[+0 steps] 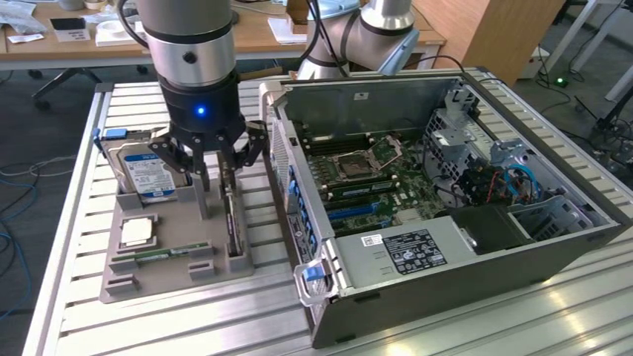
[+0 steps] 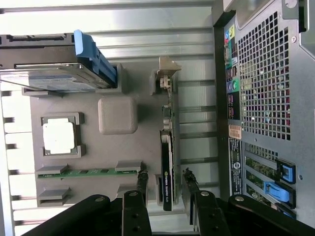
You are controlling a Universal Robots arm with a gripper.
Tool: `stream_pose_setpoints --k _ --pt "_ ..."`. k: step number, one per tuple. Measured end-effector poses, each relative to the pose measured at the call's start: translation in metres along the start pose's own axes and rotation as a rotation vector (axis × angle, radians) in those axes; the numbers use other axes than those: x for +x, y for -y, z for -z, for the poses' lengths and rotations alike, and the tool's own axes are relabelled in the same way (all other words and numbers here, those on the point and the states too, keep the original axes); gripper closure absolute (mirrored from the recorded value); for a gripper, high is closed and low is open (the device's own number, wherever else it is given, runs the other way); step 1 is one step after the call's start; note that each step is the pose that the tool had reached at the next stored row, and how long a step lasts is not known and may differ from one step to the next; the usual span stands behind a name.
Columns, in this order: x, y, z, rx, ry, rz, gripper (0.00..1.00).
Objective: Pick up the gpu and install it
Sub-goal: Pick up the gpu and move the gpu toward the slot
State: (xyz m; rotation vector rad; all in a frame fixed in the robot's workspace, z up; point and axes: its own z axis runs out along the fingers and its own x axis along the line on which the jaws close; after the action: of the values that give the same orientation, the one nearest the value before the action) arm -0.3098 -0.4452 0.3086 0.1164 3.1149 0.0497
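The gpu (image 1: 233, 222) stands on its edge in a slot of the grey holder (image 1: 183, 226), a thin dark card with its silvery bracket at the far end. Seen edge-on in the wrist view, the gpu (image 2: 167, 147) runs between my two fingers. My gripper (image 1: 222, 167) hangs straight over it, open, one finger on each side of the card with a small gap to each. From the wrist, the gripper (image 2: 165, 173) straddles the card's near end, and the fingertips (image 2: 142, 176) do not touch it.
On the same holder (image 2: 123, 147) sit a hard drive (image 1: 147, 174) with a blue-white label, a square processor (image 1: 136, 231) and a green memory stick (image 1: 163, 254). The open computer case (image 1: 475, 245) lies close at the exterior view's right, motherboard (image 1: 366, 178) exposed.
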Motion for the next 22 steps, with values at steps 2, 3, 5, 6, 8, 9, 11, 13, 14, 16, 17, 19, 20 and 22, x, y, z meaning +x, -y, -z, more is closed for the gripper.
stream_pose_setpoints --k 2,3,5,6,8,9,11,13,14,16,17,19,20,22 --pt "0.0 0.0 -0.0005 0.0002 -0.0002 0.0 0.58" --pt "0.0 0.0 -0.0005 0.0002 -0.0002 0.0 0.58" --pt "0.0 0.0 -0.0005 0.0002 -0.0002 0.0 0.58" --pt "0.0 0.0 -0.0006 0.0002 -0.0001 0.0 0.58" --pt "0.0 0.0 -0.0006 0.0001 -0.0001 0.0 0.58" --pt "-0.0001 0.0 -0.0007 0.0001 0.0 0.0 0.58" --pt "-0.0006 0.0 -0.001 -0.0001 0.0001 0.0 0.58" --pt "-0.0012 -0.0001 -0.001 0.0001 -0.0001 0.0 0.58" --pt "-0.0013 -0.0001 -0.001 0.0002 -0.0001 0.0 0.58" --pt "-0.0013 -0.0001 -0.001 0.0001 -0.0001 0.0 0.58" --pt "-0.0013 -0.0001 -0.001 0.0001 -0.0001 0.0 0.58" --pt "-0.0013 -0.0001 -0.001 0.0001 -0.0001 0.0 0.58" --pt "-0.0013 -0.0001 -0.0012 0.0002 -0.0001 0.0 0.58" --pt "-0.0013 -0.0001 -0.0022 0.0 0.0 0.0 0.58"
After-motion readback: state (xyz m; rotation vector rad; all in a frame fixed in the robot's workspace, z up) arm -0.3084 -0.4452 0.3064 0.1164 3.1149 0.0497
